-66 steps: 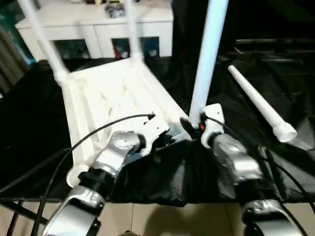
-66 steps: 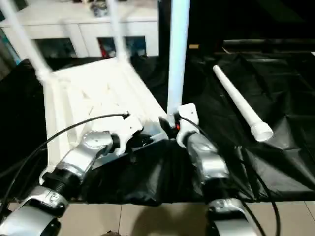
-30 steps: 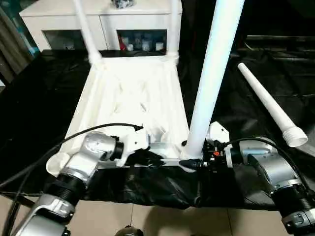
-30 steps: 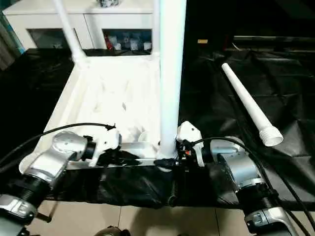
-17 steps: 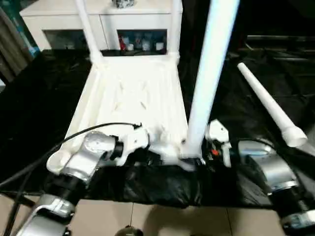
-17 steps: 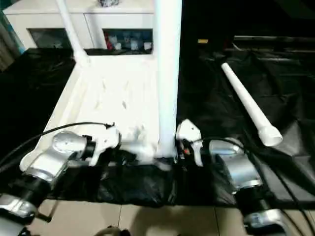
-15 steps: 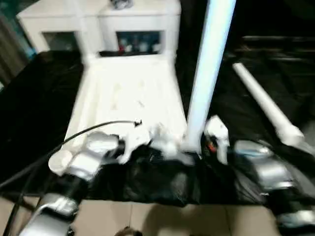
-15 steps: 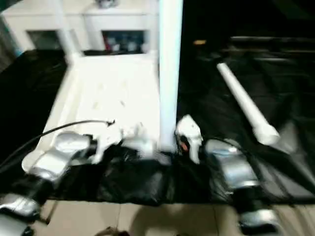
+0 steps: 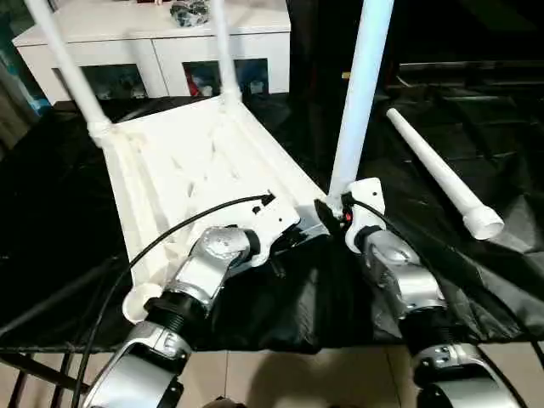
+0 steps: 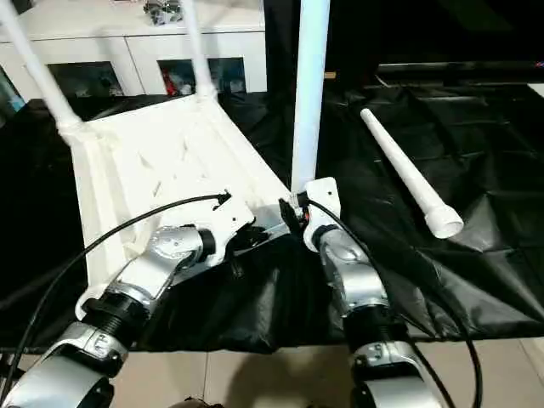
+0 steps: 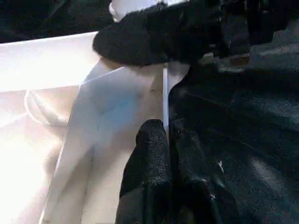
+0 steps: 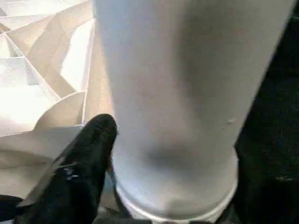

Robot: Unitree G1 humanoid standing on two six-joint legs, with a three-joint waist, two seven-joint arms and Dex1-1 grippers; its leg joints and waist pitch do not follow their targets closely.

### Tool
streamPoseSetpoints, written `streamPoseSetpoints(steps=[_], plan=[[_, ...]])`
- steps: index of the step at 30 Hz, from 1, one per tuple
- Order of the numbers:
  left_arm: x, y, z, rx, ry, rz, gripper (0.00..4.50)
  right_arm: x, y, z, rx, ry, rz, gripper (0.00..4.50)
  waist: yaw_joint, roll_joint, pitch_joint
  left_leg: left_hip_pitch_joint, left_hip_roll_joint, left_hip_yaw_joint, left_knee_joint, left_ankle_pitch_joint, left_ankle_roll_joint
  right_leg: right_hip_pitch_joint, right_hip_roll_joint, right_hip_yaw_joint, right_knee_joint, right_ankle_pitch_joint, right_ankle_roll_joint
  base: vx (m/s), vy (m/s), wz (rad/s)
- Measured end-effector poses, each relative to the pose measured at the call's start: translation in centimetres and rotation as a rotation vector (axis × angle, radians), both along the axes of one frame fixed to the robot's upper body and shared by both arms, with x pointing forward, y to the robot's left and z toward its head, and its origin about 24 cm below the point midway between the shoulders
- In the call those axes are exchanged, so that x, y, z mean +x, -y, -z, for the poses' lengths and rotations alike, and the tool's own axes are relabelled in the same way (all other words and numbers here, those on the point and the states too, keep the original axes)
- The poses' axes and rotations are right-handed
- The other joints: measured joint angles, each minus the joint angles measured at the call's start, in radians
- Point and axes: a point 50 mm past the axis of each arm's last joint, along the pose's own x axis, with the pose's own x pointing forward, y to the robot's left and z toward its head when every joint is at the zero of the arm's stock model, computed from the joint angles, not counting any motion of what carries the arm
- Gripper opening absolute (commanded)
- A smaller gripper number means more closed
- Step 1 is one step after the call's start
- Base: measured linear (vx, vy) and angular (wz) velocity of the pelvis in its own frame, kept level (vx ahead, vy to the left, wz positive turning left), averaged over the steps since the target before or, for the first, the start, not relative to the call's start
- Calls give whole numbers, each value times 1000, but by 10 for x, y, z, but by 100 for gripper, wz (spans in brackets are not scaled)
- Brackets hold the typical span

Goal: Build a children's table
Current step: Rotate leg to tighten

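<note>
The right gripper (image 9: 327, 210) clasps the upright white tubular plastic leg (image 9: 360, 93) at its base. Beside it, the left gripper (image 11: 166, 140), fingers pressed together, rests at the ribbed white plastic tabletop (image 9: 191, 166)'s rim, holding it.

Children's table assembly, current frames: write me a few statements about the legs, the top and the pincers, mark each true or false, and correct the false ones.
1. Three legs stand upright in the table top. True: two far legs and the near leg.
2. The fourth leg is already fitted. False: it lies loose on the black cloth, right of the top.
3. The table top lies ribbed side up. True.
4. The right pincer hangs far from the near leg. False: it straddles that leg's base.
5. The left pincer is wide open. False: it is shut on the top's near edge.
6. The empty corner socket is the near-left one. True.
</note>
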Motion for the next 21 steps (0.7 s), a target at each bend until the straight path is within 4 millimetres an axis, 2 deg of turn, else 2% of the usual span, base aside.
streamPoseSetpoints(steps=[3, 6, 9, 16, 21], plan=[[-1, -4, -1, 0, 4, 31, 0, -1, 3, -1, -31, 18, -63, 367, 3, 0, 0, -1, 0, 0, -2, 0, 0, -1, 0, 0, 2, 4, -1, 0, 0, 0], [-4, -17, -4, -2, 9, 107, 0, -7, 8, -3, -69, 38, -216, 367, 7, 1, -1, -7, 1, 0, -6, 0, 0, -7, 1, -2, 3, 6, -4, 0, 0, 0], [-10, -24, -4, -11, -3, 164, 0, -10, 11, -5, -85, 49, -326, 367, 12, 4, -3, -7, 1, 0, -9, 3, 5, -9, 1, -3, 3, 3, -3, 0, 0, 0], [-18, -47, -5, -10, -37, 275, 0, -25, 21, -10, -111, 27, -655, 367, 18, 3, -3, -16, 2, 0, -5, 2, 6, -17, 1, -4, 4, 3, -3, 0, 0, 0], [-24, -54, -7, -9, -61, 361, 0, -38, 29, -14, -103, -15, -846, 367, 42, 1, -3, -24, 3, 0, 2, 1, 8, -22, 1, -4, 8, 4, -5, 0, 0, 0]])
